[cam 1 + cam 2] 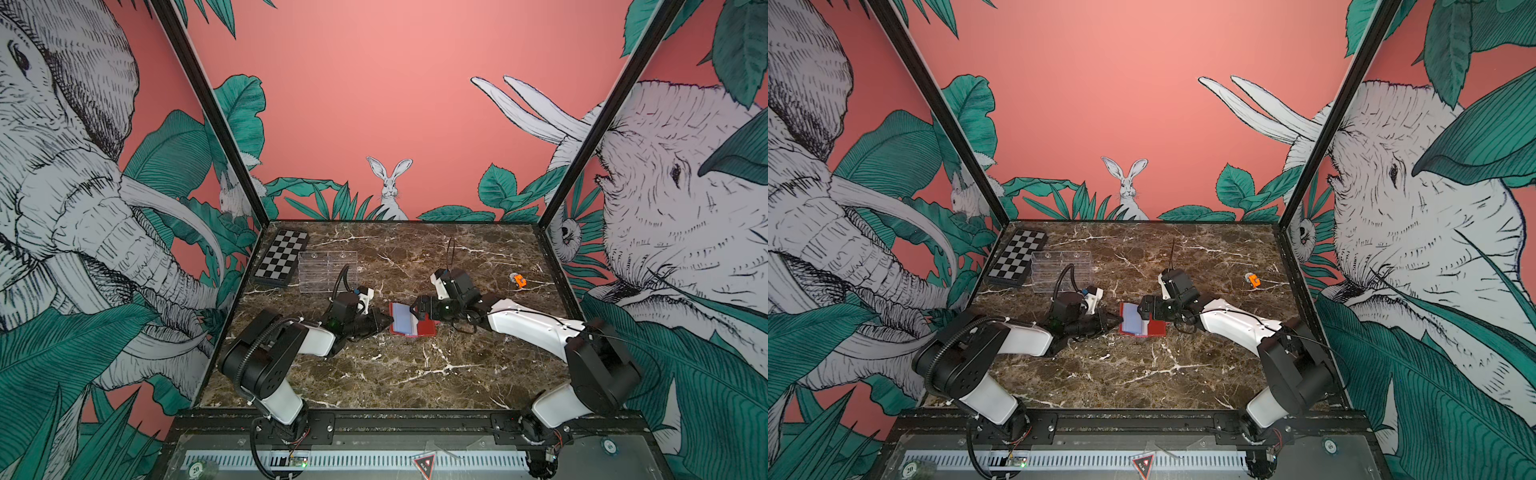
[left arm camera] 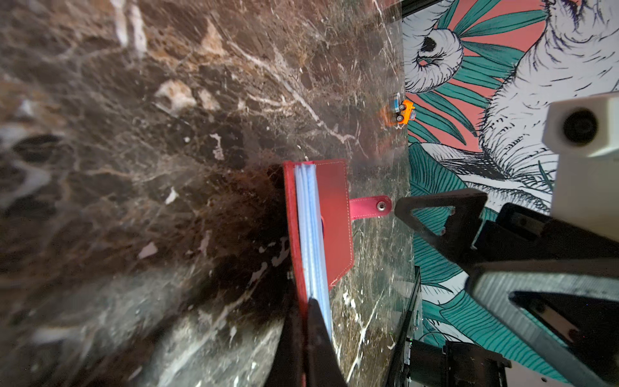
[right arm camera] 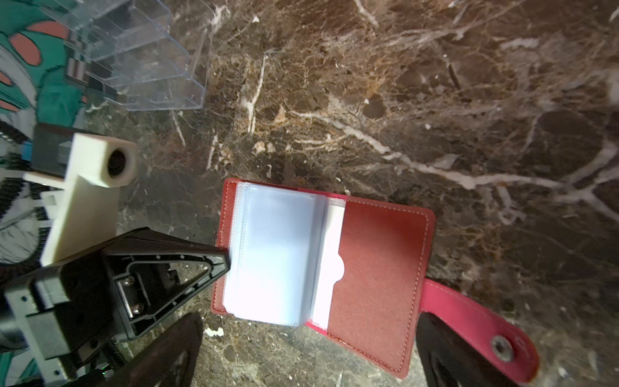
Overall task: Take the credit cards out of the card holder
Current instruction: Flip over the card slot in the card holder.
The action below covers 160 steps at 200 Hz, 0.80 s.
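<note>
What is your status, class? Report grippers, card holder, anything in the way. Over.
Left gripper shut on edge of card holder, right gripper open above it. Card holder lies open, white card tucked inside. Clear rack and toy car stand well away.

Colours in front of you
You see a red card holder (image 3: 378, 268) with pale blue sleeves (image 3: 274, 251) and pink tab (image 3: 469, 318); brown, white-veined marble table (image 1: 415, 374); black-and-white checkered board (image 1: 282, 257).

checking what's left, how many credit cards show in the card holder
1: a white card tucked in the card holder's red cover pocket; sleeves may hide more.
</note>
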Tool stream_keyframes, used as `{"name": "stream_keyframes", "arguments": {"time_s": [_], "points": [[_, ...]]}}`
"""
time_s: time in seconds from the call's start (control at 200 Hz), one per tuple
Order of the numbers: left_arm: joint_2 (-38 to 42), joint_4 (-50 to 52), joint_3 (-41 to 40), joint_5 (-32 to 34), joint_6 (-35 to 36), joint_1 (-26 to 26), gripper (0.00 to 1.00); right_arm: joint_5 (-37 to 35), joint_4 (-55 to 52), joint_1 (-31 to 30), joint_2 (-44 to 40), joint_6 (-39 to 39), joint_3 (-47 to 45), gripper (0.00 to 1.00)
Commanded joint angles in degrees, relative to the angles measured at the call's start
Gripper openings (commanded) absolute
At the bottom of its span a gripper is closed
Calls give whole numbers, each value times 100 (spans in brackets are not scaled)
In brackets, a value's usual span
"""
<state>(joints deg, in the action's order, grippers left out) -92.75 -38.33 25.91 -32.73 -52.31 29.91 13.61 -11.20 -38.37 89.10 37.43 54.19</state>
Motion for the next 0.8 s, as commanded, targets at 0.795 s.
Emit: {"name": "stream_keyframes", "arguments": {"time_s": [0.795], "points": [[327, -126, -236, 175, -18, 263, 0, -356, -391, -578, 1381, -248, 951, 98]]}}
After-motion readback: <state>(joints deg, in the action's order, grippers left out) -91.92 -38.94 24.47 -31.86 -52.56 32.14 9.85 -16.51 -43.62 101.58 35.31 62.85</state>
